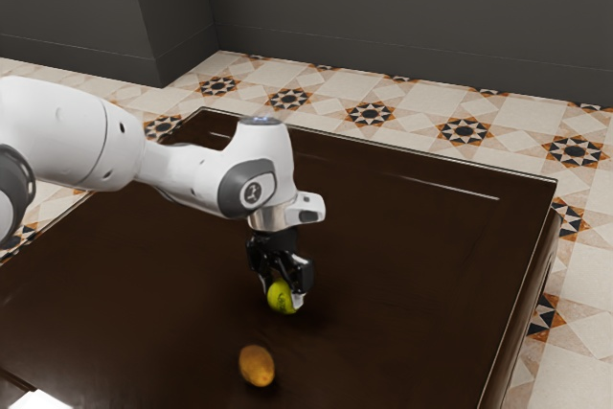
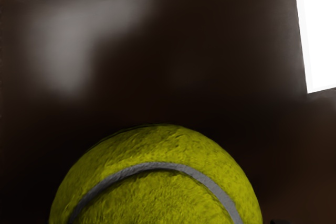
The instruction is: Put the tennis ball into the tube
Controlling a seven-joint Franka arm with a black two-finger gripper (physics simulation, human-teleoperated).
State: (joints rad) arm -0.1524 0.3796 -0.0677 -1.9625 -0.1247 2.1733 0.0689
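Tennis ball [image 1: 280, 298] at the exterior view's six o'clock from gripper [image 1: 283, 297], clasped between part-open fingers [image 1: 304, 278]; arm [image 1: 196, 177] from nine o'clock, wrist down

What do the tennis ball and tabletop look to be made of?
Tennis ball: matte yellow-green felt, judging by its fuzzy, rough surface; the grey curved seam looks smoother, possibly rubber.
Tabletop: dark brown and glossy, likely varnished wood, going by the pale soft reflections. I can't make out clear grain, so laminate is possible.
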